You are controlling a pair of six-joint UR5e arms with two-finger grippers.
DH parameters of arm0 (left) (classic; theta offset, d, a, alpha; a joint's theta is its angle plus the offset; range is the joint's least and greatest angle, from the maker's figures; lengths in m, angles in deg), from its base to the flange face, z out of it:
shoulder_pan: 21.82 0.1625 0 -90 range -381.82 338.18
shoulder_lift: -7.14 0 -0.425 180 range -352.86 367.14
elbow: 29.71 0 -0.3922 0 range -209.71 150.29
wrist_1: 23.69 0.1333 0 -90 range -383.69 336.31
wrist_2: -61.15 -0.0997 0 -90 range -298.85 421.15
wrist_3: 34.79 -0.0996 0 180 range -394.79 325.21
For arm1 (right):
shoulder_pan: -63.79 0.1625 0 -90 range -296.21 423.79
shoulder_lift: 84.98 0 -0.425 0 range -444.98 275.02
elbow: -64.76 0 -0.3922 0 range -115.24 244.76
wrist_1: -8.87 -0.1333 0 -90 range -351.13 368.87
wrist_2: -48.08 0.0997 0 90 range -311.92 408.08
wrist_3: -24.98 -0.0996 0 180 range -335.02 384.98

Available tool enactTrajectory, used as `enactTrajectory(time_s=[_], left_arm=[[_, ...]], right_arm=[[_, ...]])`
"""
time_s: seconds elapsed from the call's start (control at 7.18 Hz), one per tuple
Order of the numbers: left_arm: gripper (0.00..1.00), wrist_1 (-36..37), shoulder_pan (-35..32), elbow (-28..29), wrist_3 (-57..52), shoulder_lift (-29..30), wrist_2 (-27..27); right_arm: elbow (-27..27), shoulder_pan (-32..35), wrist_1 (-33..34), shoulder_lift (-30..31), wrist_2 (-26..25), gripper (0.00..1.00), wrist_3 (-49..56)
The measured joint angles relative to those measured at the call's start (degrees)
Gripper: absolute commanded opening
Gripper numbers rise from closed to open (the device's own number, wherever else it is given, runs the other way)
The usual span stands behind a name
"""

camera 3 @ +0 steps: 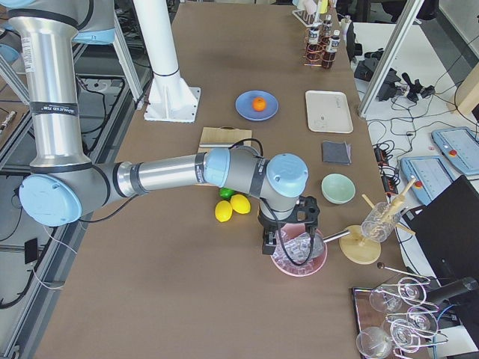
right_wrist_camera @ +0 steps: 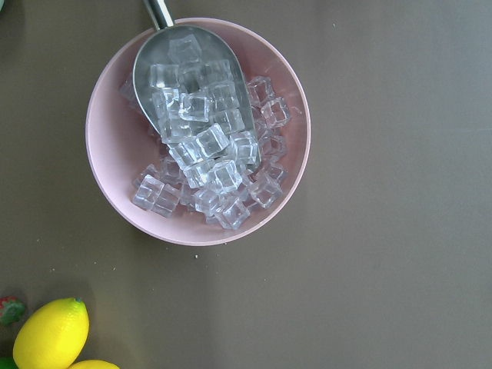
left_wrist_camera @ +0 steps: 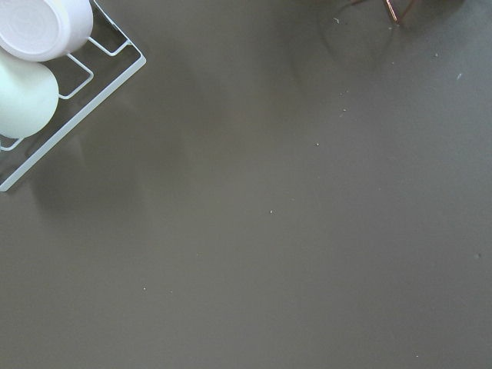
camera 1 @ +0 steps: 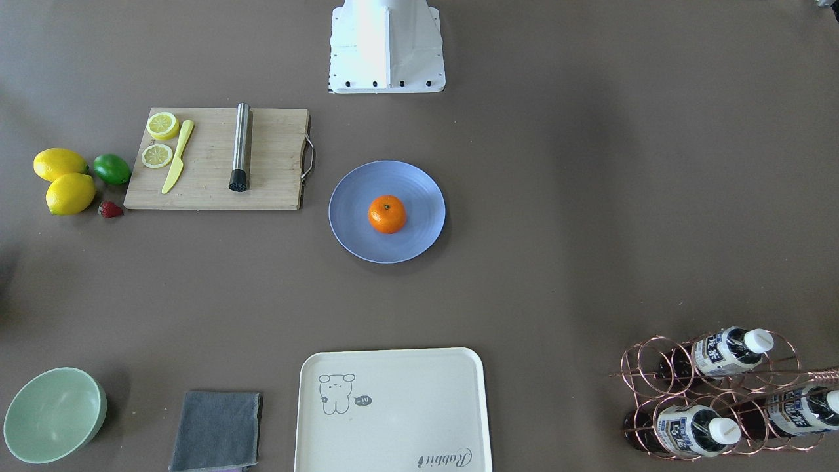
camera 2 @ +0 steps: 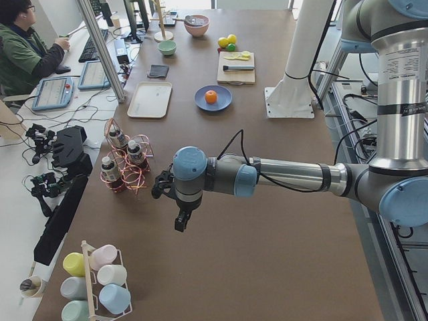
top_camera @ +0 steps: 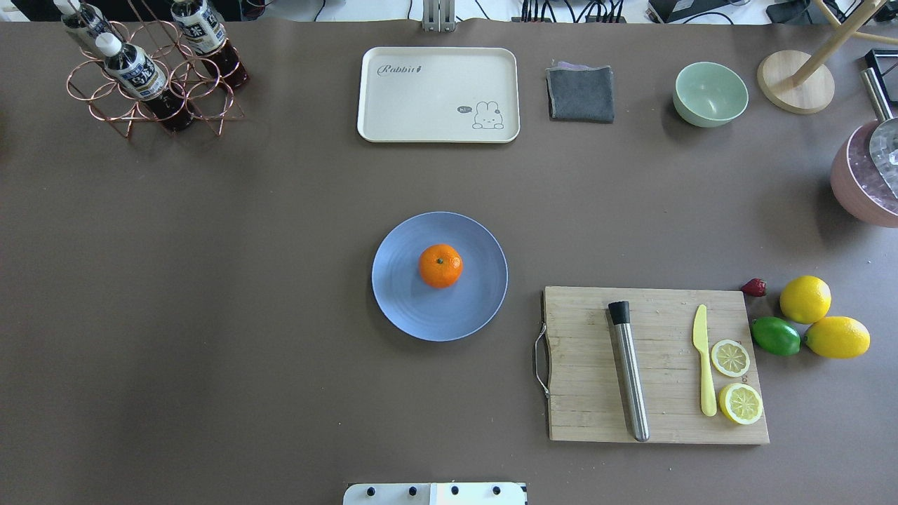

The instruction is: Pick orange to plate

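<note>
The orange (top_camera: 440, 266) sits upright, stem dot up, near the middle of the periwinkle-blue plate (top_camera: 407, 301) at the table's centre; nothing touches it. The front view shows the same: orange (camera 1: 387, 214) resting on the plate (camera 1: 423, 190). My left gripper (camera 2: 180, 226) hangs far from the plate, beyond the bottle rack toward the table's end, and it is open. My right gripper (camera 3: 289, 239) hovers over a pink bowl of ice at the opposite end; it is open. Neither wrist view shows any fingers.
A wooden cutting board (top_camera: 582, 379) with a steel muddler, yellow knife and lemon slices lies right of the plate. Two lemons (top_camera: 805, 299), a lime and a strawberry lie beyond it. Cream tray (top_camera: 438, 95), grey cloth, green bowl (top_camera: 710, 93), bottle rack (top_camera: 151, 77), pink ice bowl (right_wrist_camera: 198, 131), cup rack (left_wrist_camera: 46, 84).
</note>
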Motion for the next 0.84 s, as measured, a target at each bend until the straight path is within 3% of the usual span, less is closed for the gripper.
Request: enactTrajectory(time_s=[0.84], left_arm=[[0.98, -0.1, -1.1, 0.0, -0.3, -2.2, 0.4]], right_arm=[[3.1, -4.2, -11.8, -0.4, 0.0, 1.0, -12.9]])
